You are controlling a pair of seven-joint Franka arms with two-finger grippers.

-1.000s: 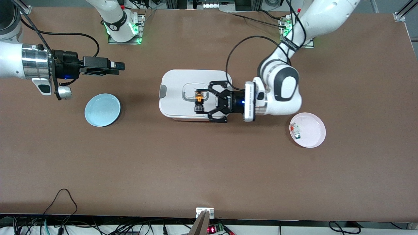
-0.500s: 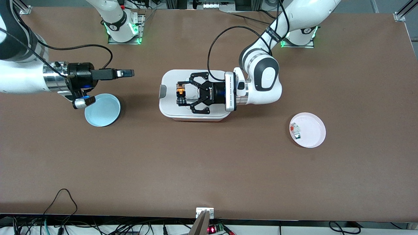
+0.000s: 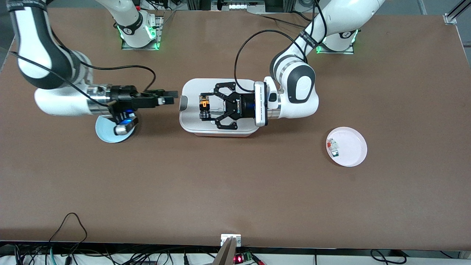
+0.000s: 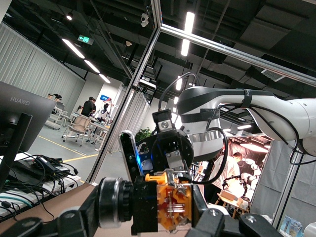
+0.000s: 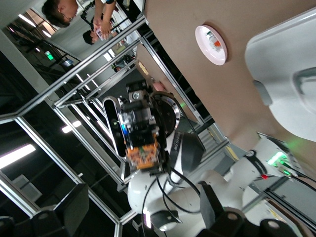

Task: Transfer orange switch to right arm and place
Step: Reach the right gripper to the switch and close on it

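The orange switch [image 3: 202, 102], a tiny black block with an orange cap, is held in my left gripper [image 3: 204, 107] above the white box lid [image 3: 191, 119]. In the left wrist view the switch [image 4: 165, 205] sits clamped between the two fingers. My right gripper [image 3: 168, 98] is level with it, just off the box's end toward the right arm's end of the table, and points at the switch with a small gap between them. It is open and empty. In the right wrist view the switch [image 5: 143, 154] shows straight ahead between the spread fingers [image 5: 61, 210].
A blue plate [image 3: 105, 135] lies on the table, partly under the right wrist. A pink plate [image 3: 351, 149] toward the left arm's end holds a white-and-red piece [image 3: 329, 144] and a white-and-green piece [image 3: 335, 153]. Cables trail from both wrists.
The right arm has swung in toward the box and the held switch. The left gripper carried the switch toward the right arm's end of the lid, then held still.
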